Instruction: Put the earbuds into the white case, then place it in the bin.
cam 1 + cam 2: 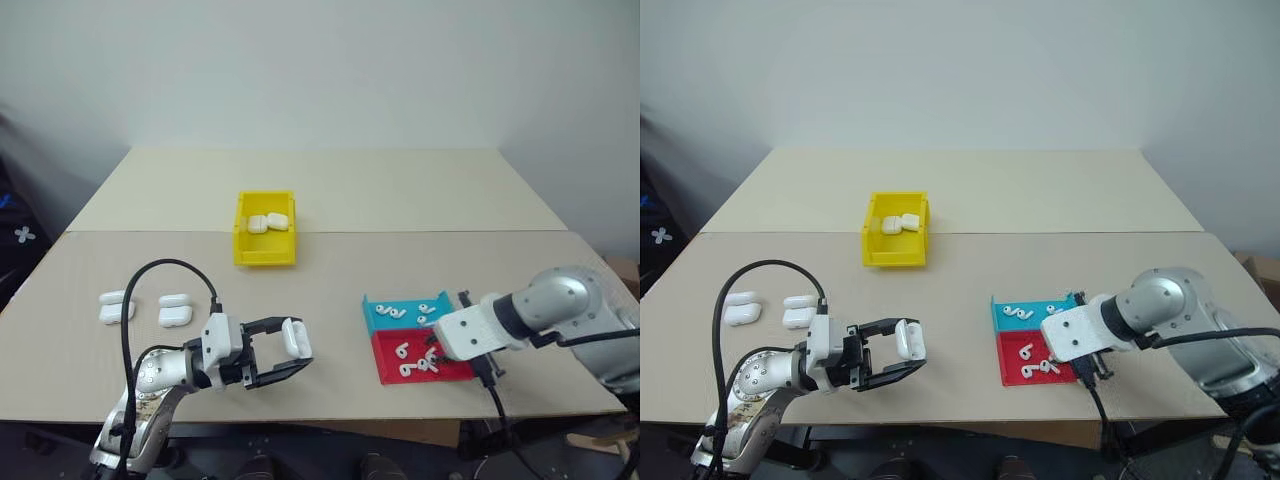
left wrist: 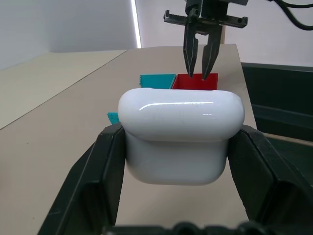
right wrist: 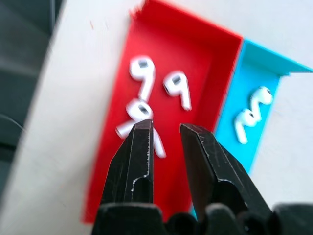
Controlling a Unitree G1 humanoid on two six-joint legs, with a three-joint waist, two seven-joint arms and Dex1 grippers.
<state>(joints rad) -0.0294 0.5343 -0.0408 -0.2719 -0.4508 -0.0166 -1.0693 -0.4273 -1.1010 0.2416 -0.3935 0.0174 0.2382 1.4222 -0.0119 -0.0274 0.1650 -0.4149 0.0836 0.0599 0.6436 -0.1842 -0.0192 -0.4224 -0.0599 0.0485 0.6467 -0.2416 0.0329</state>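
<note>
Hovering over the red tray (image 3: pixel 161 73), right gripper (image 3: pixel 166 128) slightly parted above earbuds (image 3: pixel 142 73).

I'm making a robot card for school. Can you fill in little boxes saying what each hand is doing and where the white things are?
left gripper: shut on a white case, lid open
right gripper: open, empty, above the red tray
red tray: several earbuds
blue tray: more earbuds, next to the red tray
bin: yellow, two cases inside
table: two spare cases on the robot's left
</note>
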